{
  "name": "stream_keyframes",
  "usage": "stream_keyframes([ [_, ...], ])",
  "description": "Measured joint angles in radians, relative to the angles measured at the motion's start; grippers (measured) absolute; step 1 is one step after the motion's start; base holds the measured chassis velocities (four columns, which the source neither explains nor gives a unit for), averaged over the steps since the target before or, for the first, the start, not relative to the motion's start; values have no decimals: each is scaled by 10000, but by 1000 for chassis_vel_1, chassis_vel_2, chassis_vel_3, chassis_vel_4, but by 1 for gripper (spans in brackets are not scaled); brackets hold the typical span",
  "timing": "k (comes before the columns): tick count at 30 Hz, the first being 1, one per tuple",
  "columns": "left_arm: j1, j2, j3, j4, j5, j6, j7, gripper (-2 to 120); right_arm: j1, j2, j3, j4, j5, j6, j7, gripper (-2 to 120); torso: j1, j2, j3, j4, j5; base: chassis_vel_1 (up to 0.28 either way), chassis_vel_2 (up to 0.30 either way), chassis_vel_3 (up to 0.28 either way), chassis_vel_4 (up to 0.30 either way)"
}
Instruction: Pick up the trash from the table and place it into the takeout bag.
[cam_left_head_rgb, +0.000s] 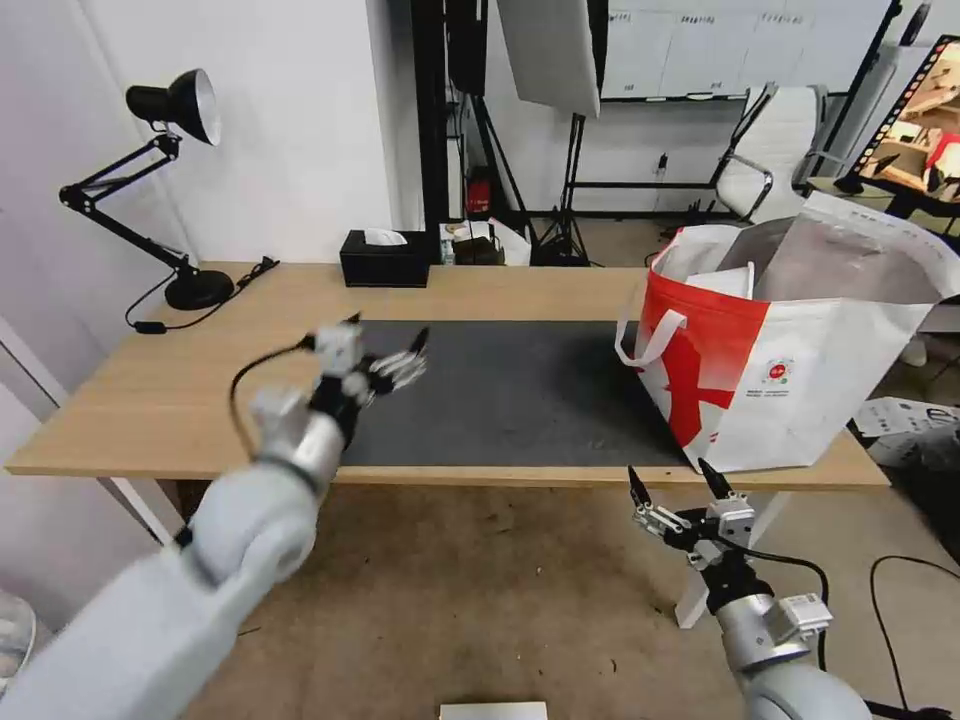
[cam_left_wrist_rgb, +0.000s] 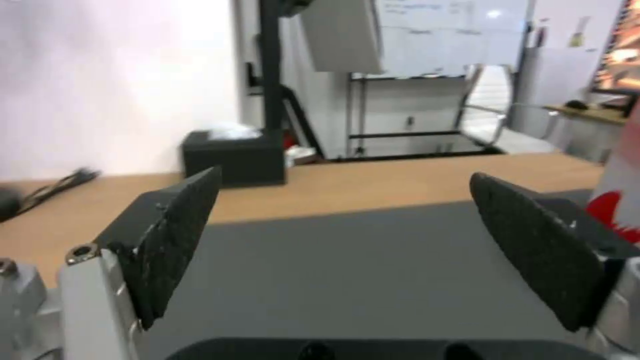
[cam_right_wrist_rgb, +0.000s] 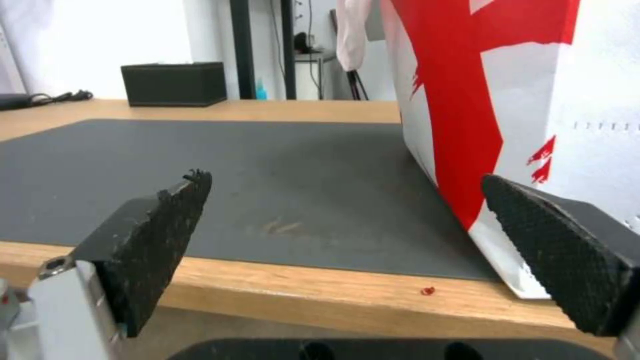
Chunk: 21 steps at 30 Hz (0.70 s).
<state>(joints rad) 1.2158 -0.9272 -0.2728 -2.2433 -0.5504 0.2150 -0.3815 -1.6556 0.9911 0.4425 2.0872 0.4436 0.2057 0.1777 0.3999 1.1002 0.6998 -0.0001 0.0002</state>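
The takeout bag (cam_left_head_rgb: 790, 380), white and red with a foil lining, stands open on the right end of the table (cam_left_head_rgb: 150, 390), partly on the dark grey mat (cam_left_head_rgb: 520, 390). The trash is out of view; the mat lies bare. My left gripper (cam_left_head_rgb: 388, 335) hovers open over the mat's left edge, with nothing between its pads (cam_left_wrist_rgb: 170, 240). My right gripper (cam_left_head_rgb: 668, 478) hangs open just above the table's front edge, in front of the bag's left corner (cam_right_wrist_rgb: 467, 150). A tiny red speck (cam_right_wrist_rgb: 427, 290) lies on the wood by that corner.
A black tissue box (cam_left_head_rgb: 385, 260) sits at the table's back edge. A black desk lamp (cam_left_head_rgb: 185, 200) with its cable stands at the back left. Behind the table are light stands and a white chair (cam_left_head_rgb: 775, 150).
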Motion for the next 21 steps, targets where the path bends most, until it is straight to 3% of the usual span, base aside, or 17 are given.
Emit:
stream_keyframes([
  [7,2925,-1503,-1240,-122,1815,-806,391,100,0,0,0,0,0,0,0,100,-1,0,0,3,-2,0,0,0,0],
  [21,3706,-2401,-1236,-70,2383,-877,387,100,0,0,0,0,0,0,0,100,1,0,2,0,-1,0,0,0,0],
])
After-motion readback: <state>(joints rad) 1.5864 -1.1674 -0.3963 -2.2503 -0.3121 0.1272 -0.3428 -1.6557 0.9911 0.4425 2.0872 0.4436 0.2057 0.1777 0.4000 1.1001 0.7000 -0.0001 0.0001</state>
